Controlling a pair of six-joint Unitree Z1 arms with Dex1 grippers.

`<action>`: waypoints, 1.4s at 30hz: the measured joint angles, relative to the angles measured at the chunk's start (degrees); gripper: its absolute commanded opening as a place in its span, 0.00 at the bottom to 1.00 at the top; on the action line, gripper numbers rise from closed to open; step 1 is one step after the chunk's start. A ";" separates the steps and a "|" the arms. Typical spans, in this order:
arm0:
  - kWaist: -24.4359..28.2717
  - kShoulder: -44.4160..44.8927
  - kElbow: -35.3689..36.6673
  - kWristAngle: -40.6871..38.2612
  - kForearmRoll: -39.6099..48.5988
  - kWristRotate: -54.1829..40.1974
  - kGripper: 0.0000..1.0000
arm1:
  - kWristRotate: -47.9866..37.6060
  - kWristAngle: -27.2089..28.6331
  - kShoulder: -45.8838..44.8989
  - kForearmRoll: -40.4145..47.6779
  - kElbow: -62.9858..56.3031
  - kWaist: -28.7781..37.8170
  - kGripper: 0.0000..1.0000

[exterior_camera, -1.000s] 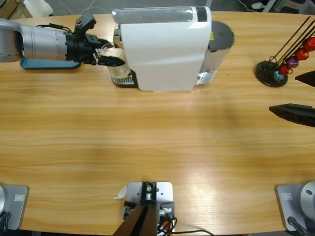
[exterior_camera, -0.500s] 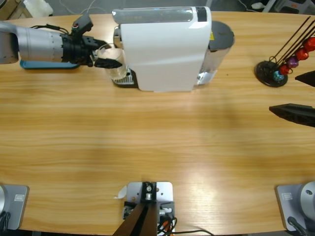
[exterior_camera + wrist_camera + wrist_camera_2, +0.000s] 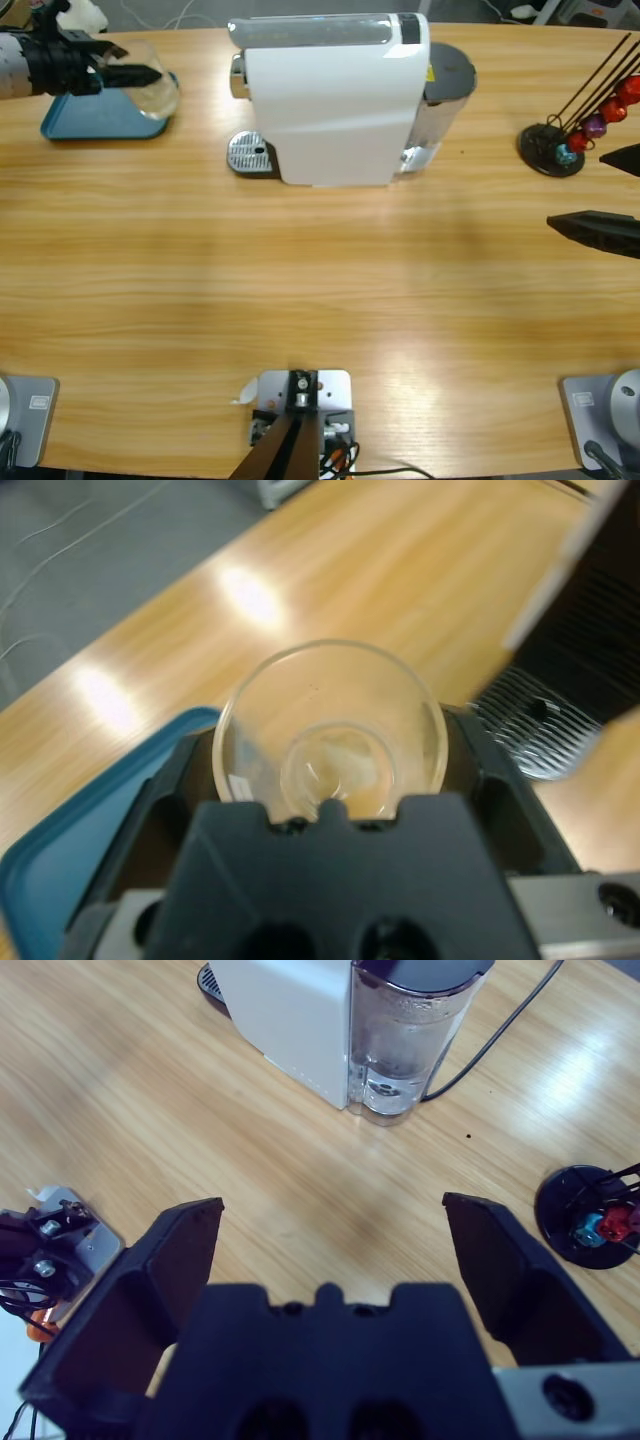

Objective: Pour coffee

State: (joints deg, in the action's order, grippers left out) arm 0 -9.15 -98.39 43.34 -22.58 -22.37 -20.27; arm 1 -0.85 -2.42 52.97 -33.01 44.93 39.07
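Observation:
My left gripper [image 3: 140, 76] is shut on a clear glass cup [image 3: 157, 92], held at the table's far left over the corner of a blue tray [image 3: 70, 126]. In the left wrist view the glass cup [image 3: 330, 730] sits between the jaws of the left gripper [image 3: 330, 780], and I see no dark liquid in it. The white coffee machine [image 3: 330, 100] stands at the back middle, with its round metal drip grid [image 3: 250, 155] bare. At the right edge my right gripper [image 3: 605, 195] is open and holds nothing; the wrist view shows the right gripper [image 3: 335, 1210] facing the machine [image 3: 300, 1010].
A black capsule stand [image 3: 555, 148] with coloured capsules is at the back right, close to the right gripper. The machine's water tank [image 3: 410, 1030] and power cord face the right side. Bare wooden table [image 3: 320, 300] stretches in front of the machine.
The left gripper has drawn the glass cup off the drip grid and carried it left, to above the blue tray. The right arm has not moved.

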 measured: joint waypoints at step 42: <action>7.86 0.65 -3.45 17.57 -8.16 15.54 1.00 | 0.00 -0.55 2.23 0.03 0.14 -0.01 0.98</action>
State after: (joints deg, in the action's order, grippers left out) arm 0 -1.29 -97.75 39.90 -5.01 -30.52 -4.73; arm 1 -0.85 -2.97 55.20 -32.98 45.07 39.06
